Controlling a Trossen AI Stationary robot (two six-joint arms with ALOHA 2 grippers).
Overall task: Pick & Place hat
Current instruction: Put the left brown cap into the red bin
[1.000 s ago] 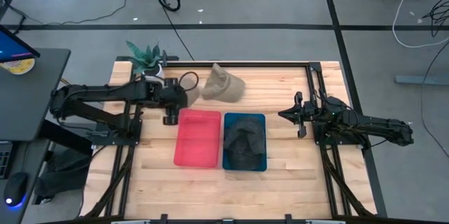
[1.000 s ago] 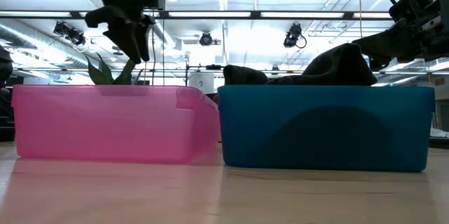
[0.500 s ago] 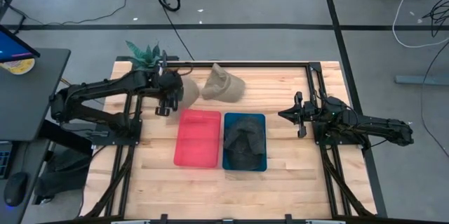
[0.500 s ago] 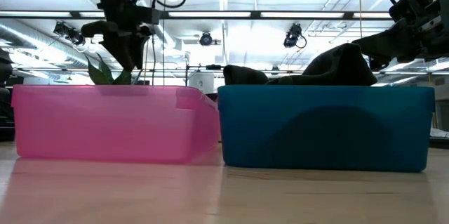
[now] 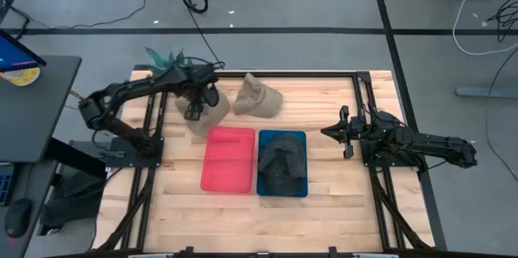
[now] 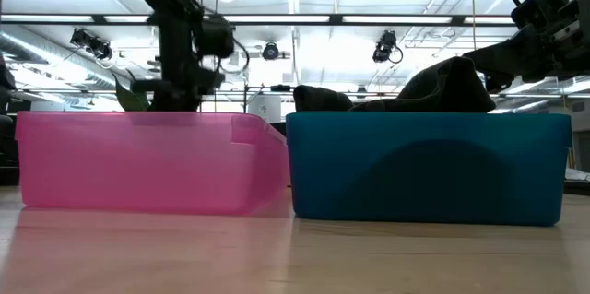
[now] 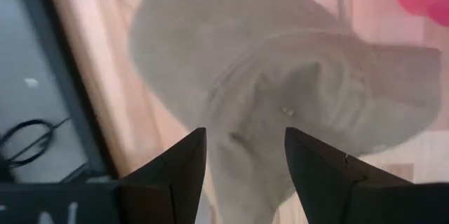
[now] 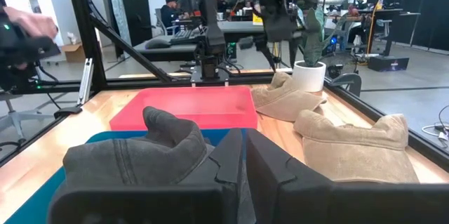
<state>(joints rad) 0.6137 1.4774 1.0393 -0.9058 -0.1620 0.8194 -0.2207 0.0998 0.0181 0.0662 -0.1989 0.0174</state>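
Two tan hats lie on the table's far part: one [image 5: 208,117] under my left gripper, the other [image 5: 257,96] to its right. A dark hat [image 5: 281,161] fills the blue bin [image 5: 264,187]; the red bin [image 5: 229,161] stands beside it. My left gripper [image 5: 194,106] is open, pointing down over the left tan hat [image 7: 280,76], one finger on either side of its creased crown [image 7: 245,155]. In the low view the red bin [image 6: 138,160] hides its fingertips. My right gripper [image 5: 340,133] waits, shut, right of the blue bin, fingers [image 8: 242,161] level, facing the bins. My left gripper stands open from above over the tan hat's crown [image 7: 263,122], which lies on the table. I cannot tell whether its fingertips touch the cloth.
A potted plant [image 5: 166,62] stands at the table's far left corner, close to the left arm. A black frame rail [image 5: 356,100] runs along the table's right side. Bare wood shows in front of both bins [image 5: 251,217].
My left gripper has moved from above the red bin's far left corner toward the table's far edge and has come down over the left tan hat, staying open. As the arm swung away, that hat came into sight in the high view.
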